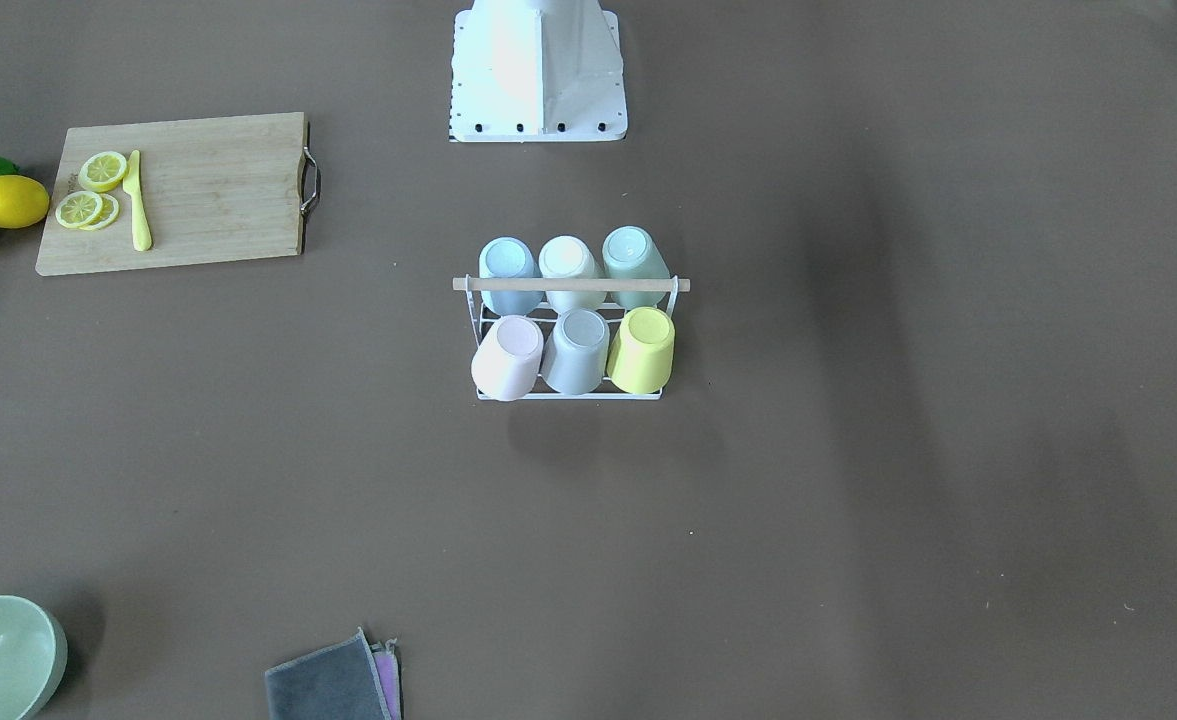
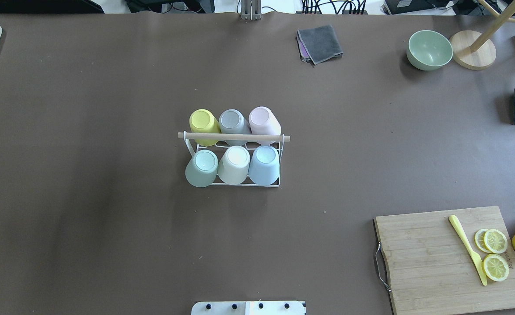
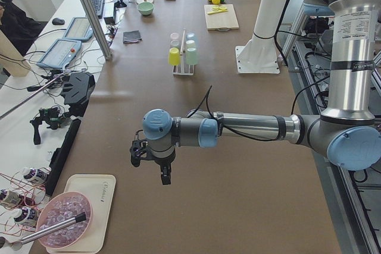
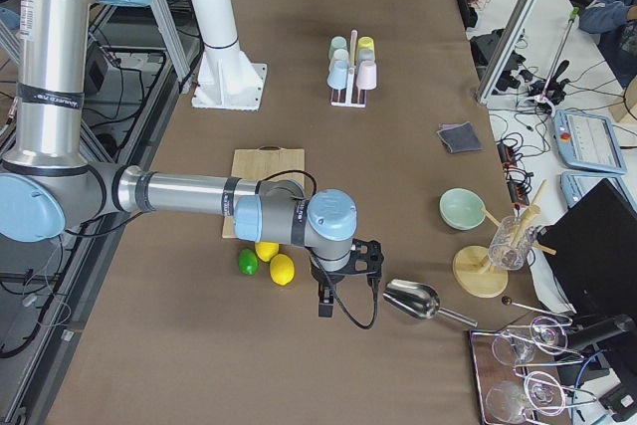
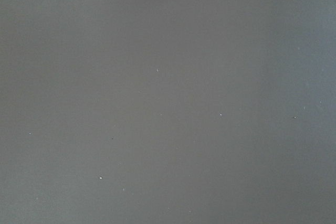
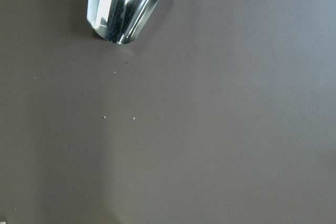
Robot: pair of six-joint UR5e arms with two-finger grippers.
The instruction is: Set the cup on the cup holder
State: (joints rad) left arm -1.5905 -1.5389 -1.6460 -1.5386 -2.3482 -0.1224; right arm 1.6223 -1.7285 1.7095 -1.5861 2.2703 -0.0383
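I see the cup holder [image 2: 234, 137] standing mid-table [image 2: 108, 218], straight out from the robot's base [image 2: 248, 308]. Six cups [image 1: 578, 350] sit upside down on it in two rows of three. Yellow [image 2: 203, 121], grey [image 2: 234, 121] and pink [image 2: 264, 120] are on the far side of its rod [image 1: 571, 285]. Green [image 2: 201, 168], cream [image 2: 234, 165] and blue [image 2: 264, 165] are on the side nearer the robot. Both arms are well apart from it, one at each table end. The left gripper [image 3: 150, 168] hangs over bare table near a tray [image 3: 101, 200]. The right gripper [image 4: 346, 286] hangs just beside a metal scoop [image 4: 413, 298]. I cannot tell how far either one's fingers are open, but they hold nothing.
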